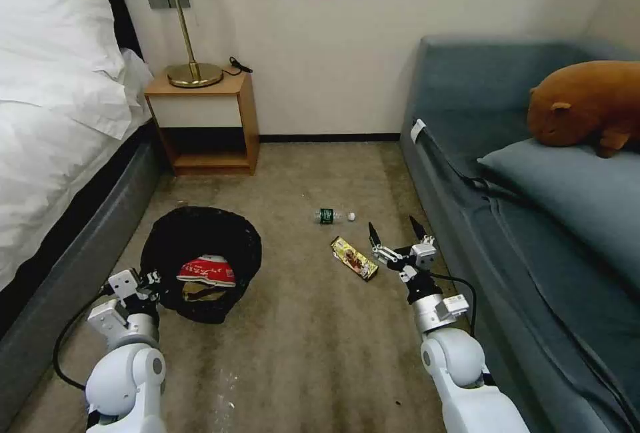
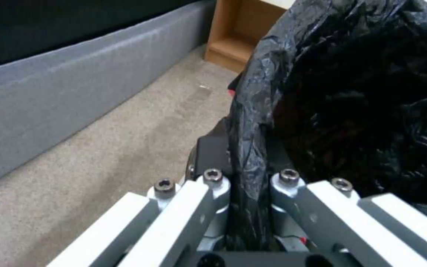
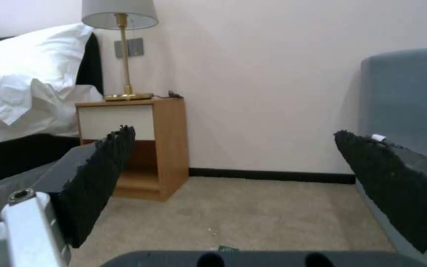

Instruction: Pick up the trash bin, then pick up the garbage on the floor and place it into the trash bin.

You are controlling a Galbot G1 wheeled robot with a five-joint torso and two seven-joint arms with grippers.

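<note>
Down on the carpet floor (image 1: pixel 313 353) between the bed (image 1: pixel 60 173) and the sofa (image 1: pixel 533 220), you're looking at two bits of garbage still lying loose. The gold-brown snack wrapper (image 1: pixel 354 258) is lying flat with its long axis running from about 10 o'clock to 4 o'clock. The small bottle (image 1: pixel 331 216) is lying on its side just beyond it, white cap pointing to 3 o'clock.

Your left gripper (image 1: pixel 152 281) is sitting at the trash bin (image 1: pixel 200 260) at roughly its 8 o'clock edge, fingers pinched tight on the black bag-lined rim (image 2: pixel 245 174). The bin is tilting its mouth toward you, and the red-and-white packet (image 1: pixel 208 270) is lying inside on a brown paper bag (image 1: pixel 200 293).

Your right gripper (image 1: pixel 398 233) is reaching forward, fingers spread wide with nothing between them, just at 3 o'clock of the wrapper. It's hanging close to the sofa base, so room is tight on that side; open carpet is stretching toward the nightstand (image 1: pixel 203 120) at 11 o'clock.
</note>
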